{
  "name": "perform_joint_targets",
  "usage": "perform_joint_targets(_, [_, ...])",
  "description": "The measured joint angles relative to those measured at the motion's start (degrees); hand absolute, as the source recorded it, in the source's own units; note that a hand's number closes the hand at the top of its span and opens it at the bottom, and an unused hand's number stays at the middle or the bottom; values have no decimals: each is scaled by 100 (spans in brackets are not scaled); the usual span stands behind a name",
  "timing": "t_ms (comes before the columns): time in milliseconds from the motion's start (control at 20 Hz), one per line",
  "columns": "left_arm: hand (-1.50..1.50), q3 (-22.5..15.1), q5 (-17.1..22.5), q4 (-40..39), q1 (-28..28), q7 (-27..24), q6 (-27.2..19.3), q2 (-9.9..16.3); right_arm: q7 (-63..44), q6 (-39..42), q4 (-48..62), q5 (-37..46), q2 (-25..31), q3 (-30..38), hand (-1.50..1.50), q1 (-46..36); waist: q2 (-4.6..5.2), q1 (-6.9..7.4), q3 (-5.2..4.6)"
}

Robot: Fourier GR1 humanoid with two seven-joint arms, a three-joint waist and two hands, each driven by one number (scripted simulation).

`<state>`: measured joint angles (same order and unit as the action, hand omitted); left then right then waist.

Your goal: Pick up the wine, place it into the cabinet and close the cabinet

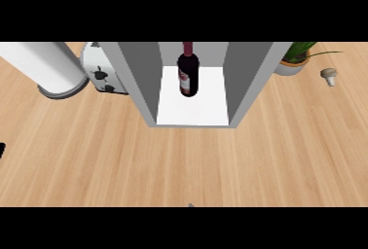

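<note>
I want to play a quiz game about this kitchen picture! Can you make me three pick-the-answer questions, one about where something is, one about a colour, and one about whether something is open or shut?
1. Where is the dark glass wine bottle?
A. inside the grey open-fronted cabinet
B. lying on the wooden counter
C. beside the potted green plant

2. What colour is the bottle's top?
A. green
B. dark red
C. yellow

3. How is the cabinet's front?
A. shut
B. open
C. covered by a cloth

Answers:
1 A, the bottle stands on the cabinet's white floor between its side walls.
2 B, the neck above the dark body is dark red.
3 B, the inside and the bottle show plainly.
</note>
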<state>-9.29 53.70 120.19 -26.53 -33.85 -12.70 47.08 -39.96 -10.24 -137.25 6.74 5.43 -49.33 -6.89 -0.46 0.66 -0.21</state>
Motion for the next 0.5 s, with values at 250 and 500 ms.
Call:
perform_joint_targets(250, [-150,17,72,38,94,168,100,-71,-229,-634,70,148,331,-183,150,-731,14,25,-1])
perform_joint_targets(500, [-150,76,150,-3,271,323,184,-120,-322,-1108,376,-376,380,-38,150,-1609,46,114,-1])
